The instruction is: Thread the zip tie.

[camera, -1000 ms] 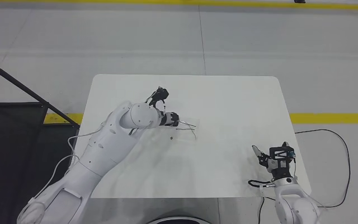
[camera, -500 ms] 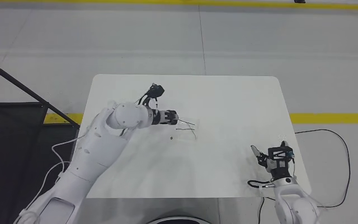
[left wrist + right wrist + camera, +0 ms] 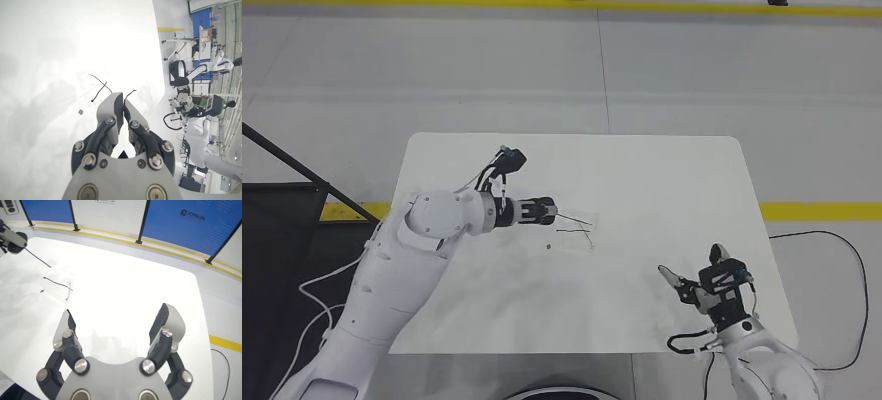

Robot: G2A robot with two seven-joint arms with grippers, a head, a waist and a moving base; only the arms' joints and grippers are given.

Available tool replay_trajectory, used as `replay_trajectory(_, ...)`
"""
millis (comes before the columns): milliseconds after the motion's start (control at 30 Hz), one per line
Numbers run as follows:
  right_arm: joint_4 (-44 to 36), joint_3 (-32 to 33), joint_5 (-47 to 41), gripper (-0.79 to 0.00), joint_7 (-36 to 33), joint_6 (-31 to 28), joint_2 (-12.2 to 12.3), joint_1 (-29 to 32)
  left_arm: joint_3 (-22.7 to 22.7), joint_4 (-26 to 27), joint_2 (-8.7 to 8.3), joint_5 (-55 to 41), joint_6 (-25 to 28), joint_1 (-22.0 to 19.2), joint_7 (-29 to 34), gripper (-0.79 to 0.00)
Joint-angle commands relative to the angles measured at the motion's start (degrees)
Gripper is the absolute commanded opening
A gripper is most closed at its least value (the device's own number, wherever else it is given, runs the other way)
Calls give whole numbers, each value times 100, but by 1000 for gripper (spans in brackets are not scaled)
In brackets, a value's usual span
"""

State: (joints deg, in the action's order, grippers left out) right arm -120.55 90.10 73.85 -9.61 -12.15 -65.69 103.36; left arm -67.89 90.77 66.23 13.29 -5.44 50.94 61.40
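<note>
White table point(image 3: 662, 170). Left gripper point(image 3: 123, 98) over table middle, pinched tight on black zip tie point(image 3: 37, 258), tail sticking out past tips. Right gripper point(image 3: 117, 317) spread wide, near right corner. Loose ties point(image 3: 103, 85) crossed on table beside held one. Brown crumb point(image 3: 81, 112) near.

Robotics lab hall; blue partition panels point(image 3: 170, 222); yellow floor tape point(image 3: 822, 211); other white robots point(image 3: 225, 65) at desks behind

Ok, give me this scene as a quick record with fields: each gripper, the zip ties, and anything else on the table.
left gripper: shut on a black zip tie
right gripper: open, empty, over the table
loose zip ties: two, lying crossed on the table, apart from the held one
other: small brown speck beside the crossed ties
</note>
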Motion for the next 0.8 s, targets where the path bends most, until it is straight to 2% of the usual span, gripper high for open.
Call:
replay_trajectory(0, -118, -80, -108, 0, -213, -177, 3, -11, -98, 68, -26, -80, 91, 96, 18, -785)
replay_trajectory(200, -144, -74, -142, 0, -314, -196, 4, -26, -473, 51, -112, -413, 375, 318, 154, -785)
replay_trajectory(400, -144, -74, -142, 0, -314, -196, 4, -26, -473, 51, -112, -413, 375, 318, 154, -785)
replay_trajectory(433, -109, -131, -224, 0, -395, -353, 8, -18, -473, 51, -112, -413, 375, 318, 154, -785)
replay_trajectory(500, 55, -185, -872, 0, -904, -1202, 43, -152, -453, 84, -109, -520, 465, 396, 76, -785)
replay_trajectory(633, 332, -207, -2567, 0, -2057, -2422, 118, -674, -432, 181, -126, -570, 643, 490, 37, -785)
replay_trajectory(767, 585, -379, -4338, 0, -3304, -3051, 216, -1219, -421, 247, -145, -627, 714, 558, 50, -785)
